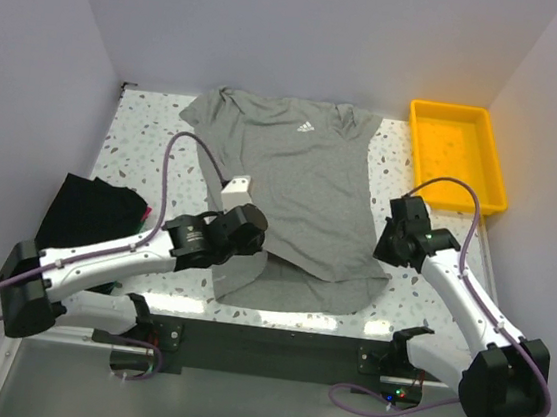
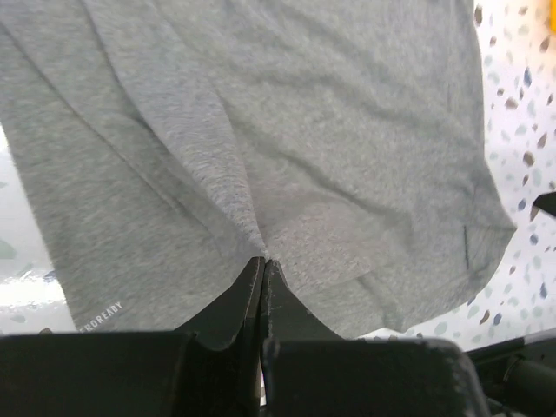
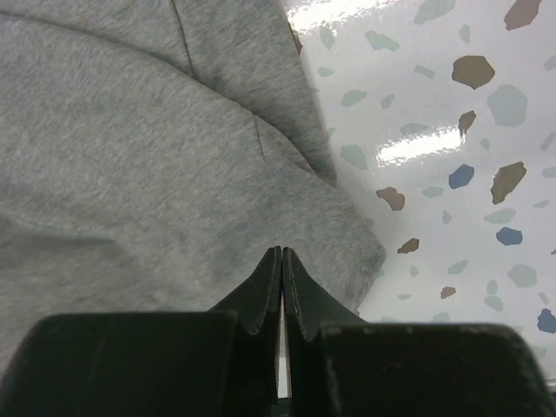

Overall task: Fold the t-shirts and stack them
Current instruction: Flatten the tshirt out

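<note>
A yellow tray (image 1: 458, 149) sits upper right in the top view and a folded black t-shirt (image 1: 82, 211) lies at the left edge, both apart from the grey t-shirt (image 1: 306, 187) spread across the middle of the table (image 1: 130, 146). It bears a small white chest logo (image 1: 305, 127) and the hem lettering "EROREADY" (image 2: 100, 317). The left gripper (image 2: 263, 259) is pinched tight on a pucker of grey cloth. The right gripper (image 3: 281, 252) is closed at the shirt's right edge, and I cannot tell whether it grips the cloth.
</note>
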You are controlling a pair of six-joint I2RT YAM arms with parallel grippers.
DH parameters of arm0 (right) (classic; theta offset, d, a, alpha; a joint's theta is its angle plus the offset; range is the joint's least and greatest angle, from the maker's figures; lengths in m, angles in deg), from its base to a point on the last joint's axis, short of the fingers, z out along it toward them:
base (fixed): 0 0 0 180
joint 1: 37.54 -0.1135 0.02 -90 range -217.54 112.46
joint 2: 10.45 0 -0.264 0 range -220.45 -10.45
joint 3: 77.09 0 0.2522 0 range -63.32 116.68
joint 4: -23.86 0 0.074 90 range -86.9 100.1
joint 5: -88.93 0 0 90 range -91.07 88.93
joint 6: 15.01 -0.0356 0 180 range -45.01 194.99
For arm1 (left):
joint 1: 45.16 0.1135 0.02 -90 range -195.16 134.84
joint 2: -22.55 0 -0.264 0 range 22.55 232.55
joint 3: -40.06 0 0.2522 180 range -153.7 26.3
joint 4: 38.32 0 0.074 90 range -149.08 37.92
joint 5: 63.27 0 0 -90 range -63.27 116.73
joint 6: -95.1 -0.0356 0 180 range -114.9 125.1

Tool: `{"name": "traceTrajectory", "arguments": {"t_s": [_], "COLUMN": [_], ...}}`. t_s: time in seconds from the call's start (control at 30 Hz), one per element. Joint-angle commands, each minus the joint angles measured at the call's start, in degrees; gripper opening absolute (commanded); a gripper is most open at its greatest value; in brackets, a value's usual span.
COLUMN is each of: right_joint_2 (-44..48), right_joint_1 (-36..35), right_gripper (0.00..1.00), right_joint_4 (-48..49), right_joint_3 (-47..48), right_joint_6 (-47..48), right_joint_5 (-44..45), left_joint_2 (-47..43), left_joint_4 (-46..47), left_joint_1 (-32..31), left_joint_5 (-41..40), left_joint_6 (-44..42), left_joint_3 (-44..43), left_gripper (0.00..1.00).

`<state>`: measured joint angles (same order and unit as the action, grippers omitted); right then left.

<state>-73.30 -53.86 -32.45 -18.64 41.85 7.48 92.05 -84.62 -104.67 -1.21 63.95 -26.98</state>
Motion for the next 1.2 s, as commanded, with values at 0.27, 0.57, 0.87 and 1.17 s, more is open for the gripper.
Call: {"name": "traceTrajectory", "arguments": {"t_s": [0.27,0.57,0.87,1.17], "right_joint_2": [-0.9,2.3,1.9,1.5], "right_joint_1": [0.3,0.3,0.2,0.3], "right_gripper": [0.02,0.02,0.02,0.02], "right_joint_4": [5.7,3.5,4.0,4.5], "right_joint_3": [-3.0,-1.3,-0.3,1.1], "right_joint_6": [-0.1,0.6,1.2,1.9], "right_joint_5": [-2.1,-2.0,-2.2,-2.5], "left_joint_2": [-5.1,11.5,17.1,12.8], "left_joint_4": [3.9,13.0,12.9,4.8], "left_joint_1": [0.6,0.6,0.4,-3.7], "left_joint_5": [0.5,8.4,9.6,1.1], "left_joint_6": [-4.1,-11.7,-15.6,-16.0], "left_joint_3": [3.4,-6.0,-5.6,1.3], "left_gripper": [0.0,0.0,0.38,0.42]}}
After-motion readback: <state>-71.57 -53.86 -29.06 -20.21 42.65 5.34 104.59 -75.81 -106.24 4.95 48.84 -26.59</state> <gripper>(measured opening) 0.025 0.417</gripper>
